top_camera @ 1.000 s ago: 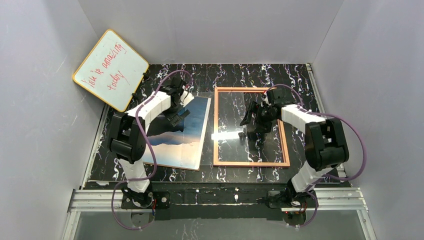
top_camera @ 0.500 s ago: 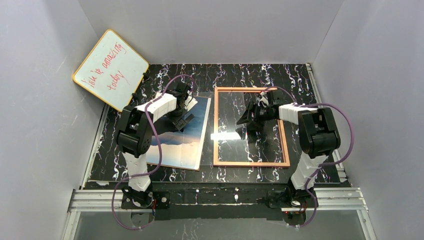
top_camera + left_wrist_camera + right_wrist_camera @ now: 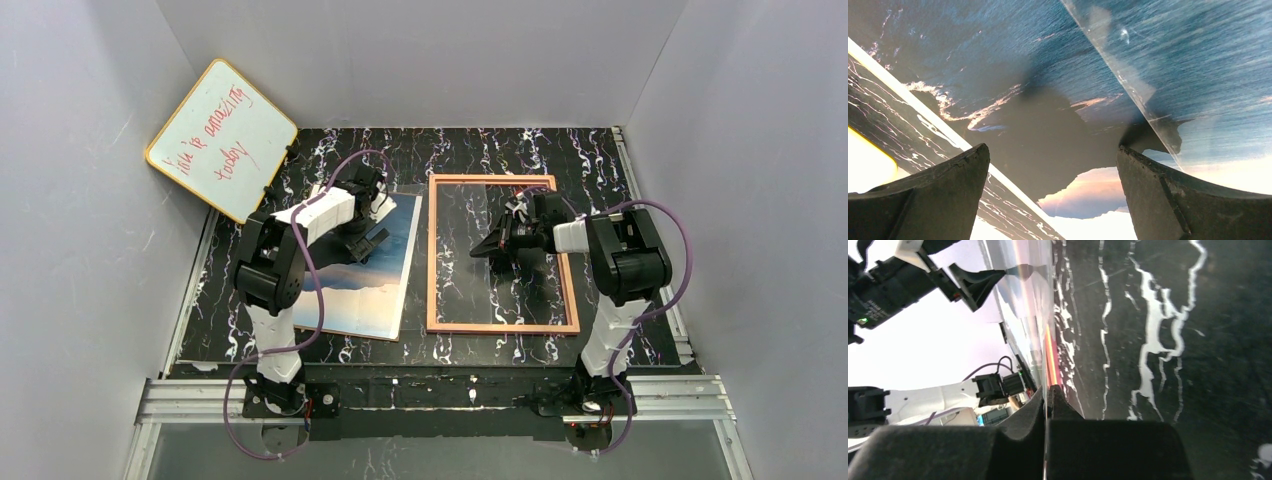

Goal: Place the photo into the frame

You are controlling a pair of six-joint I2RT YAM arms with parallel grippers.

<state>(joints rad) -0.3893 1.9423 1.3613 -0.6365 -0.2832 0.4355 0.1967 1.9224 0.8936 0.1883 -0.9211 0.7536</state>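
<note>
The photo (image 3: 365, 290), a thin, light, bendable print that would likely slide on the marbled table (image 3: 600, 160), lies face up just left of the frame (image 3: 500, 327) and is best taken at a free edge. The frame's opening holds no print. The left gripper (image 3: 1050, 150) hangs over the photo with its fingers wide apart, while the right gripper (image 3: 1046, 390) is pinched together on the thin edge of a clear pane (image 3: 1028, 300), which is probably slippery and fragile.

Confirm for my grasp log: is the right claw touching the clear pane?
Touching. The right wrist view shows the right claw closed on the thin edge of the clear pane, with no gap on either side.
</note>
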